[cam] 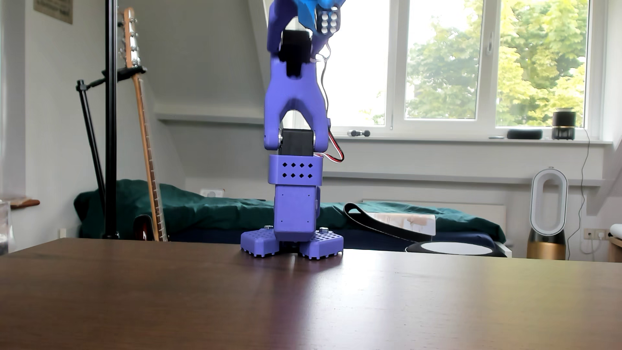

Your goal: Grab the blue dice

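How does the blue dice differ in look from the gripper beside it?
The blue dice is dark, with white pips; the gripper is plain bright blue. The blue dice is small and fully in view; the gripper is larger and cut off by the top edge. Both are high above the table, pressed together.

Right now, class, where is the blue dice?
The blue dice is off the table, high at the view's top edge, held up by the gripper above the arm's base.

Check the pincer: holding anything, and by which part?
Yes: the small dark blue cube die with white pips sits high in the blue pincer, six-pip face to camera. Contact faces are hidden.
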### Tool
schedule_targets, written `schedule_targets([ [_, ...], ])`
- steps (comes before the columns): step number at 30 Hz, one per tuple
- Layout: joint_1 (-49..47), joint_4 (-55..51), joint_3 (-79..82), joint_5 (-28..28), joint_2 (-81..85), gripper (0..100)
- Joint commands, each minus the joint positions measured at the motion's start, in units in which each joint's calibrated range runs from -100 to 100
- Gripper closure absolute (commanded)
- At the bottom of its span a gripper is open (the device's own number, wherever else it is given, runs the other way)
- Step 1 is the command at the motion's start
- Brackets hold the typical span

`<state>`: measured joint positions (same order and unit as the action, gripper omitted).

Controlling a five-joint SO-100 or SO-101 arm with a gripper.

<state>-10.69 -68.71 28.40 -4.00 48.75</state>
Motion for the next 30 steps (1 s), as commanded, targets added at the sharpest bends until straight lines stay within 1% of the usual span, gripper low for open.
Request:
schedule_targets([
  [1, 4.5, 6.2, 14.2, 0.5, 8.1, 98],
  [7, 14.9, 21.9, 31.6, 0.5, 11.7, 98],
  [11, 18.9, 28.1, 36.1, 0.4, 11.7, 98],
  [15, 21.9, 28.4, 35.9, 0.4, 11.8, 98],
  [19, 25.5, 28.4, 36.2, -1.3, 11.8, 98],
  [28, 25.7, 28.1, 36.2, -0.9, 11.8, 98],
  [30, 25.6, 28.1, 36.2, -0.5, 11.8, 95],
])
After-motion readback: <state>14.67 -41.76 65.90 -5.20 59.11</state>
